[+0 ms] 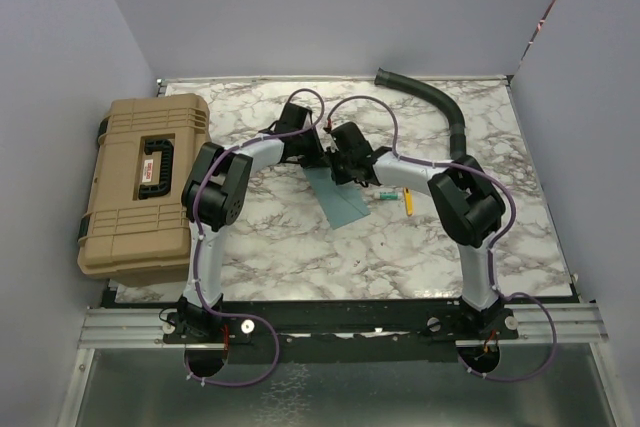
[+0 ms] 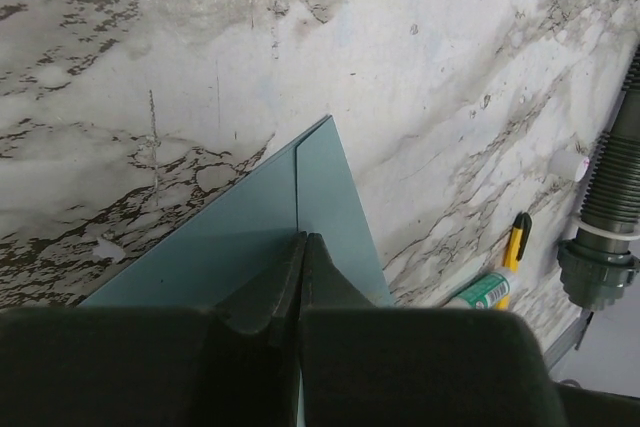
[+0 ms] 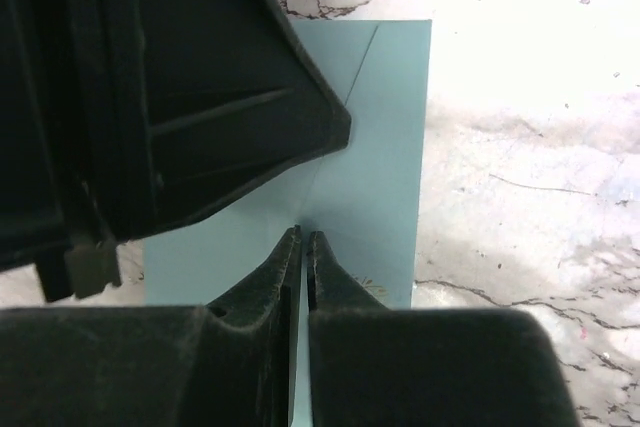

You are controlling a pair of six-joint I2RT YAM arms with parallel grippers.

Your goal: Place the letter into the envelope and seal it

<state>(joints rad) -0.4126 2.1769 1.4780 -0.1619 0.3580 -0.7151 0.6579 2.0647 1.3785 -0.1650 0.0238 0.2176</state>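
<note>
Left gripper (image 2: 303, 240): clamps tight on the envelope (image 2: 330, 207), fingertips pressed together with a sliver of teal between them low in the left wrist view, a straight seam running from the tips toward the paper's pointed corner. Opposite it, right gripper (image 3: 303, 238): pinches the same envelope from the other side — fingers at a hair-thin gap, teal paper showing in the slit — and faces the dark body of the left gripper, just beside it over the sheet. Diagonal seams on the teal face in the right wrist view; cannot tell whether the flap is folded shut. Seen from above, meets its partner a little beyond the middle of the worktop (image 1: 300, 257), toward the far edge. Holds the envelope there between both arms, slanting toward the near edge; cannot tell whether the lower end touches the marble. Just right of the envelope, toward the right edge: a green-and-white tube (image 1: 383, 193) and a yellow box cutter, close together. From the far right corner: a black ribbed hose (image 1: 440, 107), curving in. Along the left edge: a tan hard case (image 1: 140, 187) with a black handle.
</note>
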